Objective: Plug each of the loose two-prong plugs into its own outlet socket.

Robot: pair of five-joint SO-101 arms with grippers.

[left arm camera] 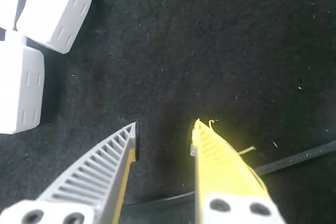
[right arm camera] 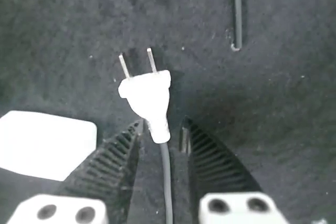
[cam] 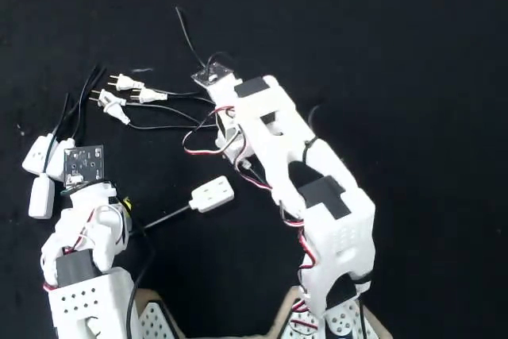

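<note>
Two-prong plug [right arm camera: 144, 92] lies flat on the black bench [right arm camera: 273, 77], its cable end between the fingers of the right hand [right arm camera: 161, 127]. The fingers stand partly open with a gap on each side, gripping nothing. The prongs point away from the hand. A socket block [right arm camera: 44, 145] lies just beside it. Left hand [left arm camera: 165, 129] is open over bare bench and holds nothing, with three socket blocks [left arm camera: 52, 9] near.
</note>
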